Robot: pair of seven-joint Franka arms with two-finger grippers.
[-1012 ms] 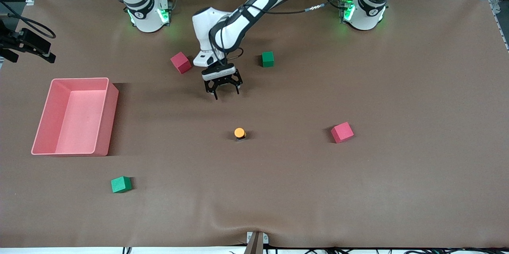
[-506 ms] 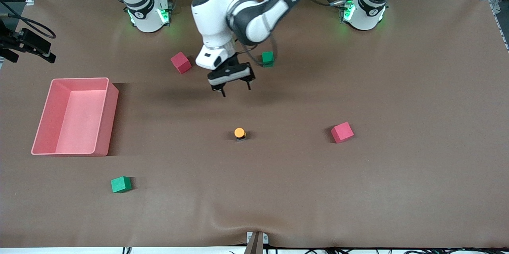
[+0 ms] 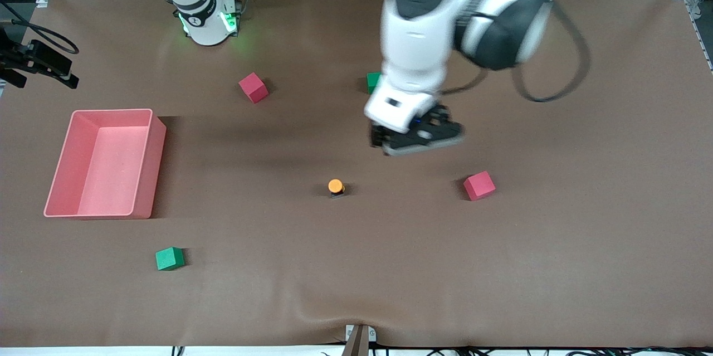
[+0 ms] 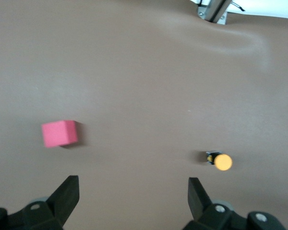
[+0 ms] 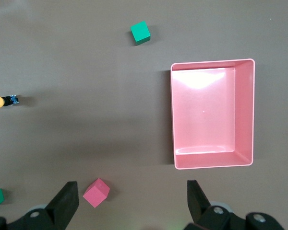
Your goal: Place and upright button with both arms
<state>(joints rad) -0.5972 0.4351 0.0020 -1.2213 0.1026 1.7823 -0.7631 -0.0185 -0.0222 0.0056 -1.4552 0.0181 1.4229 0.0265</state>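
The button (image 3: pixel 335 186) stands on the brown mat near the table's middle, orange cap on top of its black body. It also shows in the left wrist view as button (image 4: pixel 221 161) and in the right wrist view as button (image 5: pixel 2 101), with a bluish end. My left gripper (image 3: pixel 415 136) hangs in the air over bare mat, apart from the button; in its wrist view the left gripper (image 4: pixel 133 184) is open and empty. My right gripper (image 5: pixel 131 189) is open and empty, high over the table, and at the left edge of the front view.
A pink bin (image 3: pixel 111 111) sits toward the right arm's end. One red cube (image 3: pixel 479 185) lies beside the button toward the left arm's end, another red cube (image 3: pixel 253 87) nearer the bases. A green cube (image 3: pixel 372 82) is partly hidden by the left arm. Another green cube (image 3: pixel 169 258) lies nearer the camera.
The left arm has swung up and toward its own end of the table, its gripper staying open. The button and cubes have not moved.
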